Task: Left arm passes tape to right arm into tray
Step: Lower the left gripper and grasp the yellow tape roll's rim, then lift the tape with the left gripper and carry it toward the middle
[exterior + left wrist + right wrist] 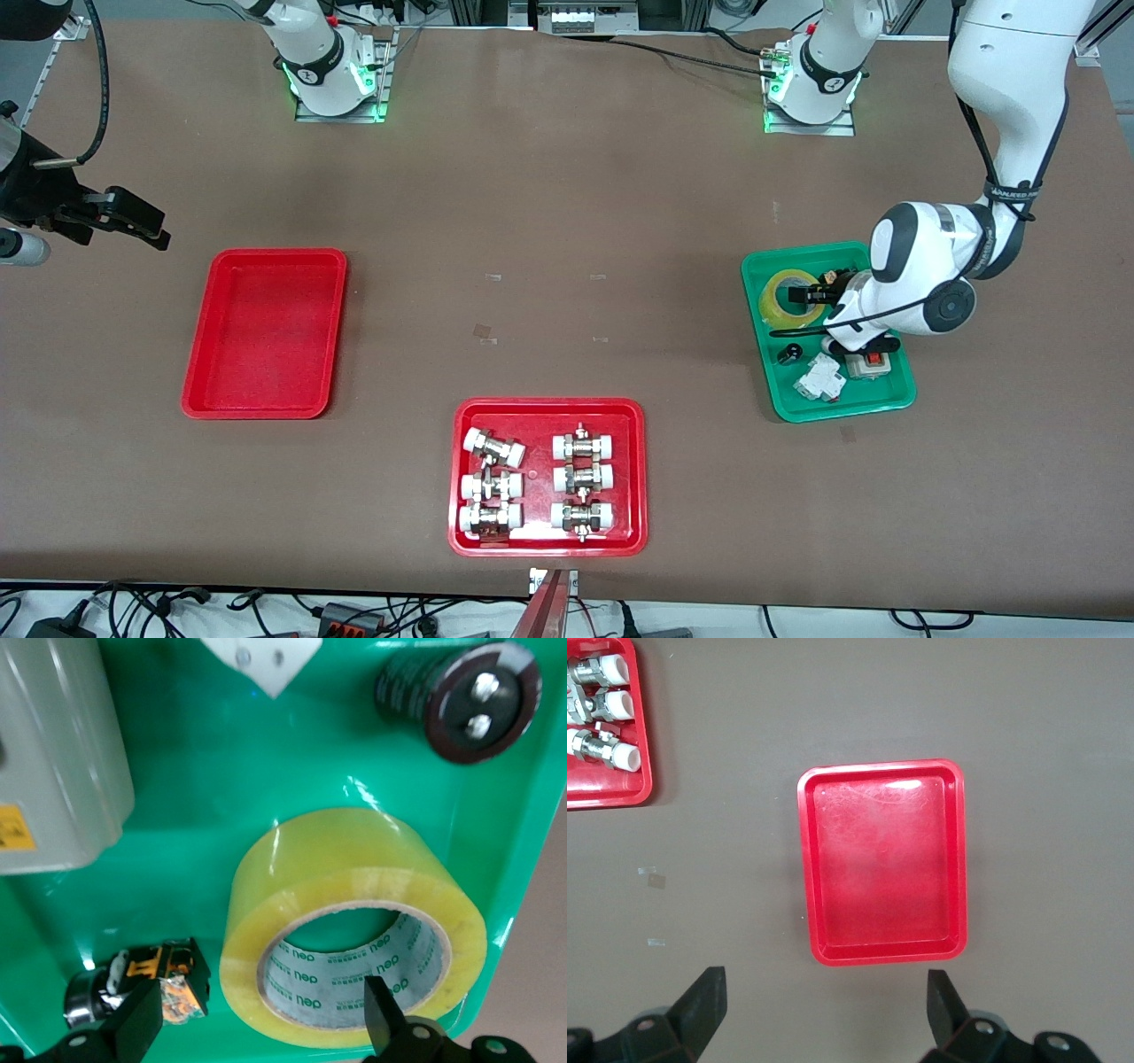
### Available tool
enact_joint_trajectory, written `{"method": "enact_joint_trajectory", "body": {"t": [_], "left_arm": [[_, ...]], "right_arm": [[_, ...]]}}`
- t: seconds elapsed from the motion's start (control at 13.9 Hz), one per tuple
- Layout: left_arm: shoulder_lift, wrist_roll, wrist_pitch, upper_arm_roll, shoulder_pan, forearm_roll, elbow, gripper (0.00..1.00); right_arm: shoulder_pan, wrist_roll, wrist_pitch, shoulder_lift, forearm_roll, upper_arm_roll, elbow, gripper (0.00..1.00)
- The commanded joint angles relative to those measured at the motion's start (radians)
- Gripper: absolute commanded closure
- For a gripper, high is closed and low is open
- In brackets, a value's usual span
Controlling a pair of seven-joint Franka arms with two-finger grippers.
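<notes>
While the right end effector (824,1010) waits open, the left end effector (266,1019) straddles glossy yellowish tape's (354,921) wall — unclosed — in the green tray (886,399).

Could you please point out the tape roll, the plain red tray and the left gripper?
tape roll (350,895), left wrist view, yellow outer band.
plain red tray (266,332), front view, bare floor.
left gripper (261,1014), left wrist view, midway between its open fingers.

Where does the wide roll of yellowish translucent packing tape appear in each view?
Front view: the wide roll of yellowish translucent packing tape lies in the green plastic tray, at the left gripper.
Left wrist view: it fills the middle, one open finger inside its core.
Right wrist view: not in it.
Shared landmark: the green tray.
</notes>
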Motion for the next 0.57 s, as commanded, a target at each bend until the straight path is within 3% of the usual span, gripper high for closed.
{"method": "enact_joint_trajectory", "body": {"t": [0.0, 0.14, 0.22, 0.43, 0.5], "left_arm": [[-0.041, -0.015, 0.021, -0.005, -0.001, -0.017, -0.035, 0.22], [-0.041, -0.012, 0.024, -0.005, -0.001, -0.015, -0.035, 0.65], [-0.042, -0.003, 0.024, -0.005, 0.001, -0.015, -0.033, 0.79], [-0.041, 0.002, 0.035, -0.005, 0.004, -0.003, -0.030, 0.99], [-0.042, 0.003, 0.037, -0.005, 0.005, -0.001, -0.029, 0.99]], "right_arm": [[-0.008, -0.004, -0.002, 0.003, -0.015, 0.008, 0.016, 0.00], [-0.007, -0.001, -0.004, 0.003, -0.015, 0.008, 0.016, 0.00], [-0.007, -0.001, -0.004, 0.003, -0.016, 0.008, 0.016, 0.00], [-0.007, -0.001, -0.004, 0.003, -0.016, 0.008, 0.016, 0.00], [-0.008, -0.001, -0.002, 0.003, -0.016, 0.009, 0.016, 0.00]]}}
